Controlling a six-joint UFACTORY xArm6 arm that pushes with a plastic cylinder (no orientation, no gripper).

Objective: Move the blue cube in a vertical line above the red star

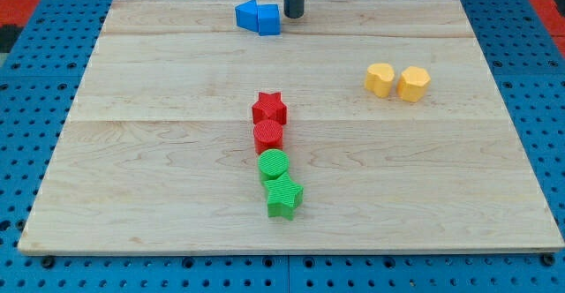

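My tip (293, 15), a bare rod grasping nothing, stands just off the blue cube (268, 18) at its 3 o'clock side; the cube sits at 12 o'clock from the red star (269, 108), near the wooden board's (132, 152) top edge

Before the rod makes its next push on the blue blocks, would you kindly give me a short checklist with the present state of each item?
1. My tip at the blue blocks: ok, it stands at the right side of the blue cube-like block.
2. Which blue piece is the cube: ok, the right-hand one; a second blue block touches it on the left.
3. Blue cube in line with the red star-shaped block: ok, roughly in line above it.
4. Red star undisturbed: ok, it touches the red round block below it.
5. Room on the wooden board: not ok, the blue pair sits near the top edge.
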